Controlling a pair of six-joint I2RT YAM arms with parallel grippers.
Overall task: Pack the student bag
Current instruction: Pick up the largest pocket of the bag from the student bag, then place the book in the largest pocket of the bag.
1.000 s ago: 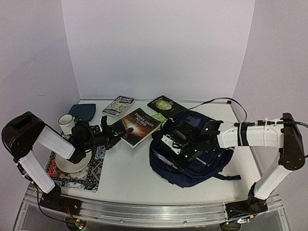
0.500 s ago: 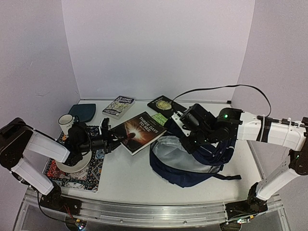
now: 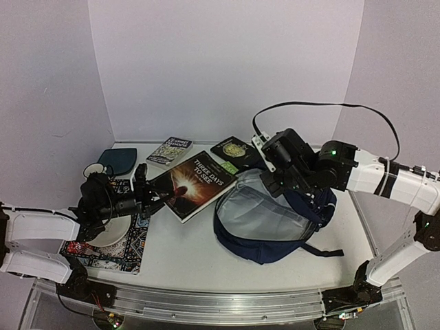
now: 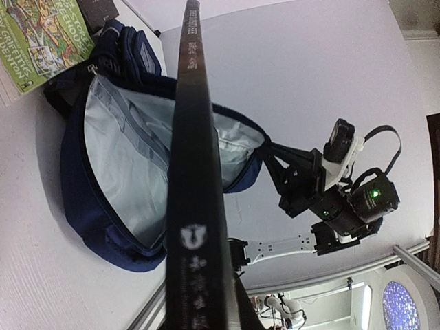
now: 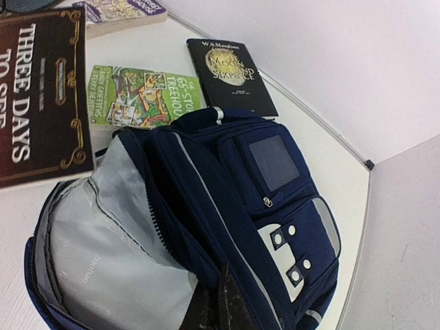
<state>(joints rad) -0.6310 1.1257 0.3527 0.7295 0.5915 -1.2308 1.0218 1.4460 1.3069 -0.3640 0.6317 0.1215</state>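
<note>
The student bag [image 3: 275, 230] lies at centre right, navy, its mouth open and the grey lining [image 3: 258, 213] showing. My right gripper [image 5: 218, 308] is shut on the rim of the bag's opening and holds the front panel with the white buckle patches [image 5: 289, 247] raised. My left gripper [image 3: 151, 195] is shut on the near left edge of the dark "Three Days to See" book [image 3: 197, 184], left of the bag. In the left wrist view the book's spine [image 4: 196, 172] runs down the middle, with the open bag [image 4: 124, 158] behind it.
A green book [image 5: 148, 96] and a black book [image 5: 232, 72] lie just behind the bag. A small book [image 3: 170, 150] and a teal pouch [image 3: 118, 159] sit at the back left. A mug [image 3: 93, 172], a plate [image 3: 110, 232] and a patterned mat [image 3: 130, 242] are under my left arm.
My right gripper has pulled the bag's front panel up and back, so the grey lining now shows. My left arm has dropped low, still holding the book.
</note>
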